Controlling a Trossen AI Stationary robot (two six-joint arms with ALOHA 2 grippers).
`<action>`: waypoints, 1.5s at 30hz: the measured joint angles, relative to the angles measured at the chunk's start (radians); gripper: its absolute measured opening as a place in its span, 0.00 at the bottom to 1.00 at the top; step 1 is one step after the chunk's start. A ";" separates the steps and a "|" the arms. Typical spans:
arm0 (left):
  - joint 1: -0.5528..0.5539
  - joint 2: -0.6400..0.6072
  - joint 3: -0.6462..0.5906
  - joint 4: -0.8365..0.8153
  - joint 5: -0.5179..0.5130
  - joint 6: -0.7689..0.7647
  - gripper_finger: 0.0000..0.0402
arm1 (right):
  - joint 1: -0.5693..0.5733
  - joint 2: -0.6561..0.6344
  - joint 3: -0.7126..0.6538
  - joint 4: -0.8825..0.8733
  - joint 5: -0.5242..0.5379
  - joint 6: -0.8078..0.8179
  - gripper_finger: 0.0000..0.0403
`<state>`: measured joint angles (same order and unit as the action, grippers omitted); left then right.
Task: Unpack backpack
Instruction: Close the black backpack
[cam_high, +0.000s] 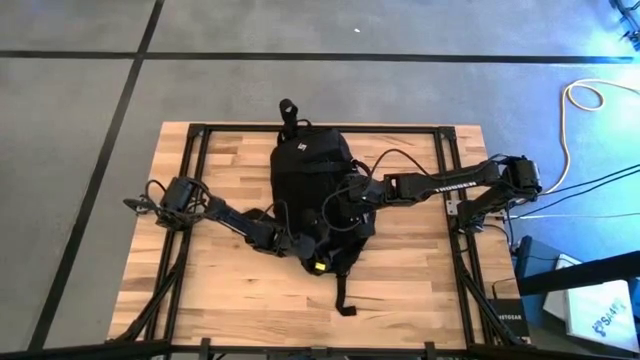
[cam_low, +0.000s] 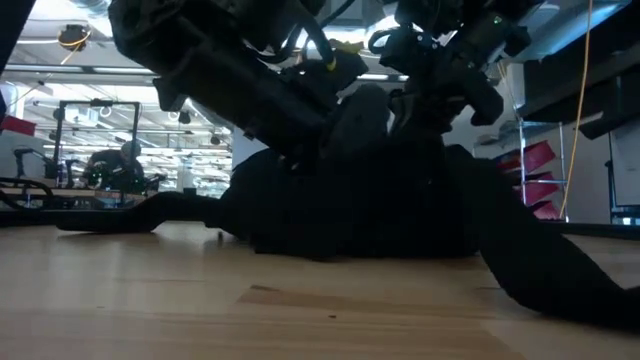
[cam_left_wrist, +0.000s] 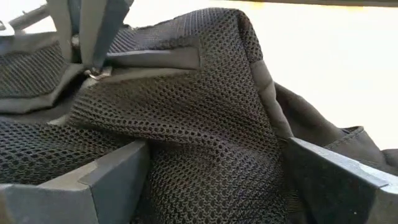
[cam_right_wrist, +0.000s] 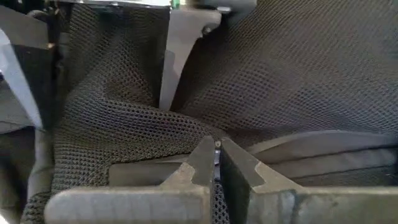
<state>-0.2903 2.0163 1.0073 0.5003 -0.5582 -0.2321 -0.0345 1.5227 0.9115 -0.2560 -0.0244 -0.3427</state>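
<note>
The black backpack (cam_high: 305, 165) lies flat in the middle of the wooden table, with its loop handle (cam_high: 288, 108) toward the far edge. My left gripper (cam_left_wrist: 216, 146) is at the bag's near left part (cam_high: 303, 247). It is open, one finger on each side of a raised ridge of black mesh fabric (cam_left_wrist: 205, 106). My right gripper (cam_right_wrist: 216, 149) comes in from the right over the bag's middle (cam_high: 350, 195) and is shut on the mesh panel's seam. In the low view the bag (cam_low: 380, 210) is a dark mound under both arms. My left gripper is open with the mesh ridge (cam_left_wrist: 211, 186) between its fingers. The fingers (cam_left_wrist: 118, 177) slant down from the table's left, and the mesh lies up against their inner sides. My right gripper pinches a small metal piece (cam_right_wrist: 217, 144) and the mesh at the seam between its fingertips. The fingers slant down from the table's right, and the fabric there is drawn up into a peak while the rest of the bag lies on the table.
A black strap (cam_high: 340, 295) trails from the bag toward the near edge. Black frame rails (cam_high: 195, 170) run along the table's left and right sides. Bare wood (cam_high: 230, 290) shows on both sides of the bag. Cables and a box (cam_high: 600, 310) lie off the right edge.
</note>
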 joint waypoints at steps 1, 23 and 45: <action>-0.008 -0.004 -0.001 0.010 -0.024 0.018 0.89 | 0.000 0.000 0.000 -0.004 -0.007 0.008 0.00; -0.245 -0.013 0.119 -0.059 -0.457 0.440 0.89 | 0.016 0.000 0.001 0.143 -0.178 0.156 0.00; -0.201 0.042 0.143 -0.217 -0.676 0.392 0.89 | 0.014 0.000 0.000 0.259 -0.219 0.192 0.00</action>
<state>-0.4916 2.0579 1.1503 0.2838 -1.2343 0.1597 -0.0204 1.5230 0.9115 0.0032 -0.2436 -0.1505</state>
